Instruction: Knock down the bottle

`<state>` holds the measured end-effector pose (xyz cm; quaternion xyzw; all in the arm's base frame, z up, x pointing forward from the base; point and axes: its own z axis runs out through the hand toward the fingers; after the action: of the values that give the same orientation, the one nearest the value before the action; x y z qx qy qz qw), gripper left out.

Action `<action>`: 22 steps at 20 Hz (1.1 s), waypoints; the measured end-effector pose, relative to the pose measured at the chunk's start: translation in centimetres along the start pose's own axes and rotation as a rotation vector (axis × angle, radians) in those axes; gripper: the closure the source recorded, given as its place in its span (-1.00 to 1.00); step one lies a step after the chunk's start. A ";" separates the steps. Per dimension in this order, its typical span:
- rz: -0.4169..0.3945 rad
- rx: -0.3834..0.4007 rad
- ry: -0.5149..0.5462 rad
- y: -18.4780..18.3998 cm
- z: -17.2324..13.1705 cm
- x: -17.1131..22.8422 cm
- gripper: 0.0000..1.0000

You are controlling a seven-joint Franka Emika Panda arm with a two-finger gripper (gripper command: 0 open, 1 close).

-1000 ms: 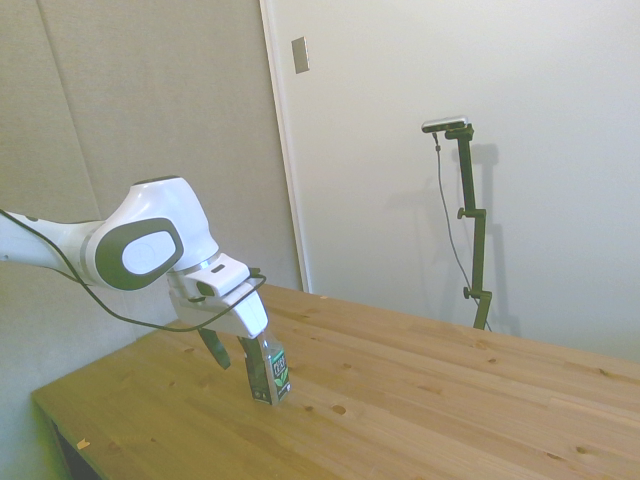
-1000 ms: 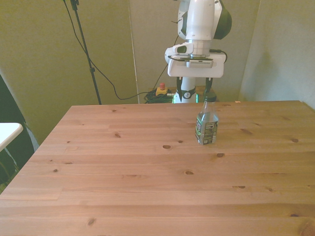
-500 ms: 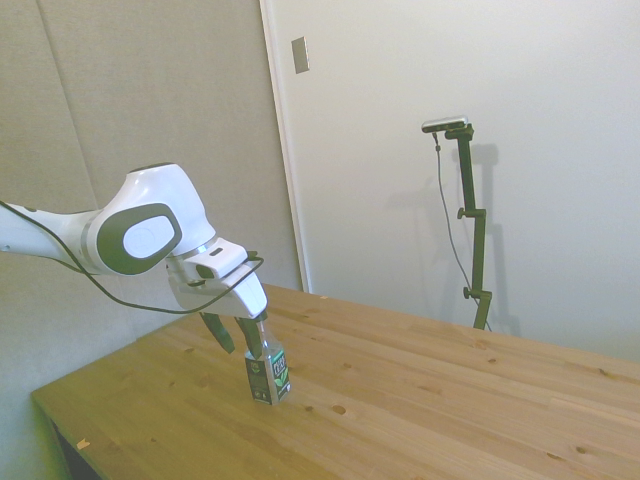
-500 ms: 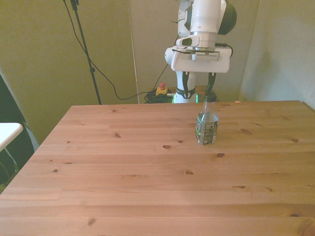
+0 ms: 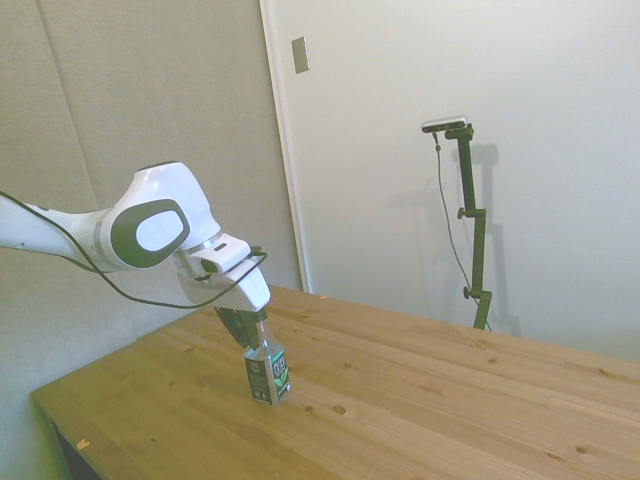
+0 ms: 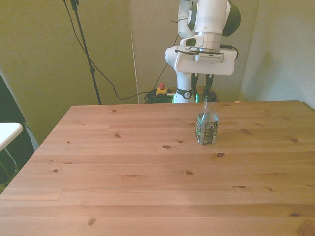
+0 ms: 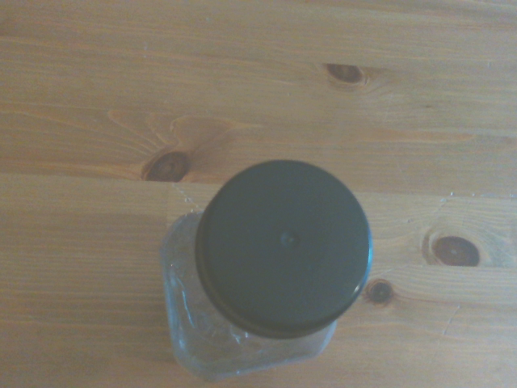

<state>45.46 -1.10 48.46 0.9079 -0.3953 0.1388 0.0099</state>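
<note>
fingers (image 6: 204, 90) have partly closed and slid over right beside the bottle (image 6: 206, 123), which hasn't tipped on the worktop (image 6: 147, 172) yet

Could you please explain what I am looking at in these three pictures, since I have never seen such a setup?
The white machine is a robot arm ending in a two-finger gripper. One picture is taken from beside the light wooden table, one from across it, and the close-up comes from a camera on the arm's wrist looking straight down. The only thing on the table is a small clear plastic bottle with a dark green cap and a green-and-white label. It stands upright. The gripper's fingers hang just beside the cap and hold nothing.
</note>
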 end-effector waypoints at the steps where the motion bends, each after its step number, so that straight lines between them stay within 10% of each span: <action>1: 0.002 0.001 0.001 -0.1 0.1 0.0 1.00; 22: 0.167 0.019 0.096 -11.6 3.8 4.4 1.00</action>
<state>57.62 3.27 47.02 0.8643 -0.4672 0.1861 0.0083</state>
